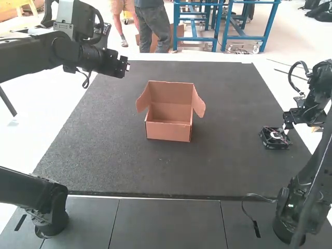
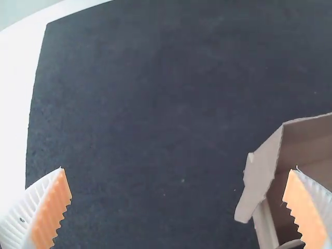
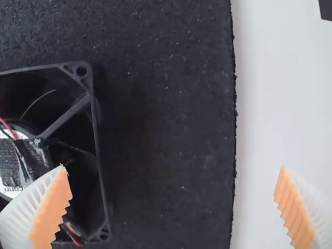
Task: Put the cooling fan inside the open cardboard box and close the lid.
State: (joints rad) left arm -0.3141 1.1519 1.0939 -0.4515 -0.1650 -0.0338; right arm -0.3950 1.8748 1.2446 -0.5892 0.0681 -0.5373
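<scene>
Item, task's thing: black square-framed plastic cooling fan (image 1: 275, 138), is lying flat on the dark rough-textured mat (image 1: 104, 140), close to the mat's right edge and well apart from the box.
Item, receptacle: small brown cardboard box (image 1: 170, 111), is standing upright at the middle of the mat, its lid flap standing up at the back and its side flaps splaying outward; nothing is showing inside it.
Right gripper (image 1: 286, 127): is hanging just above the fan's right side. Its white ribbed fingers (image 3: 44, 212) with orange pads are standing spread wide. In the right wrist view one finger is overlapping the fan's frame (image 3: 46, 155), while the other is sitting out over the white worktop (image 1: 31, 104) beyond the mat's edge. Whether a finger is touching the fan cannot be told.
Left gripper (image 1: 122, 66): is hovering high over the mat's far left part, away from the box. Its fingers (image 2: 46, 207) are also spread wide and holding nothing; a box flap (image 2: 259, 187) is showing near one of them.
Step in hand: judged as the approach to the pick, with the fan not yet gripped and the box not yet filled.
Next move calling for: shifting the right gripper over the fan so that the frame is lying between both fingers, then lowering and closing on it before carrying it to the box; the lid is waiting until the fan is inside.
</scene>
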